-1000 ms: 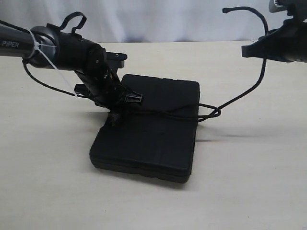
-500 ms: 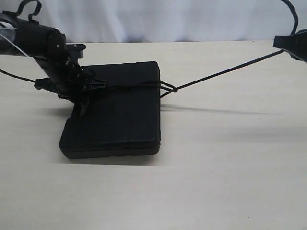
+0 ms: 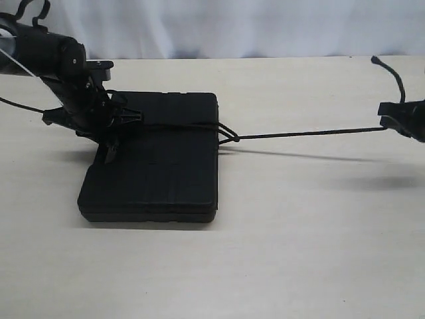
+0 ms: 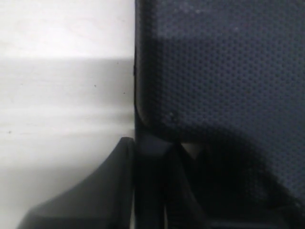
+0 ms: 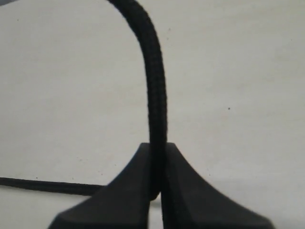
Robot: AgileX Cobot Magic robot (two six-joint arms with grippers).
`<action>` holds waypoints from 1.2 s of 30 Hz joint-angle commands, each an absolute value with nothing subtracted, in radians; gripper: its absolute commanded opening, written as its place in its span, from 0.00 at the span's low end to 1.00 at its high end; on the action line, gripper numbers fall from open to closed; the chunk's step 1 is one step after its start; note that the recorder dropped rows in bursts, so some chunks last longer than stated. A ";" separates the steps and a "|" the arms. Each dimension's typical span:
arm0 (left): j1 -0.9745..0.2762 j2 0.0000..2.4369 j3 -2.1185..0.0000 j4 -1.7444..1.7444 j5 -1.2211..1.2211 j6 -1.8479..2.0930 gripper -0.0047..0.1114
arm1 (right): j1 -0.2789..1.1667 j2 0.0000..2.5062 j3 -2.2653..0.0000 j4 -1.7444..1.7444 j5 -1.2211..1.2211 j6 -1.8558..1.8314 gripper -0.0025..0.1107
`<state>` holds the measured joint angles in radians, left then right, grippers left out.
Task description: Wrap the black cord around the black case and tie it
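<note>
Black cord point(image 3: 305, 135) runs across the top of the black case point(image 3: 159, 179), which lies flat on the table point(image 3: 299, 252) toward its left side. The cord gathers in a small knot point(image 3: 230, 138) at the case's right edge, then stretches straight and taut to the right pincer point(image 3: 387, 124), which is clenched on it; a short free tail curls up beyond the jaws. The left pincer point(image 3: 133, 117) sits at the case's far-left edge, jaws narrowed, gripping the case itself, with a tuft hanging below. The knot is well apart from the right pincer, on its left, and the line lies lengthwise between the two arms. The left arm is nearer the case. Cinching the knot probably means pulling outward along that line.
</note>
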<state>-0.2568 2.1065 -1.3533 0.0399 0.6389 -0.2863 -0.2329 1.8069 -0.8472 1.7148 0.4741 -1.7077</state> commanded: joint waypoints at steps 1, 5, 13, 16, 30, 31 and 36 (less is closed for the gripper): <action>-0.220 2.101 -1.348 0.121 0.667 -0.308 0.04 | -0.324 1.850 -0.855 1.744 0.339 -1.731 0.06; -0.210 2.101 -1.348 0.124 0.647 -0.317 0.04 | -0.372 1.867 -0.855 1.744 0.353 -1.731 0.06; -0.169 2.077 -1.350 0.120 0.621 -0.332 0.04 | -0.395 1.870 -0.855 1.744 0.344 -1.731 0.06; -0.166 2.067 -1.350 0.120 0.620 -0.333 0.04 | -0.395 1.870 -0.855 1.744 0.344 -1.731 0.06; -0.166 2.063 -1.350 0.120 0.639 -0.333 0.04 | -0.395 1.870 -0.855 1.744 0.238 -1.734 0.06; -0.166 2.063 -1.350 0.120 0.645 -0.333 0.04 | -0.395 1.870 -0.855 1.744 0.238 -1.734 0.06; -0.166 2.063 -1.350 0.120 0.665 -0.333 0.04 | -0.395 1.870 -0.855 1.744 0.227 -1.734 0.21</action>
<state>-0.2064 2.0850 -1.3511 0.0437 0.6614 -0.2988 -0.3625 1.8731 -0.8491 1.7190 0.3545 -1.7165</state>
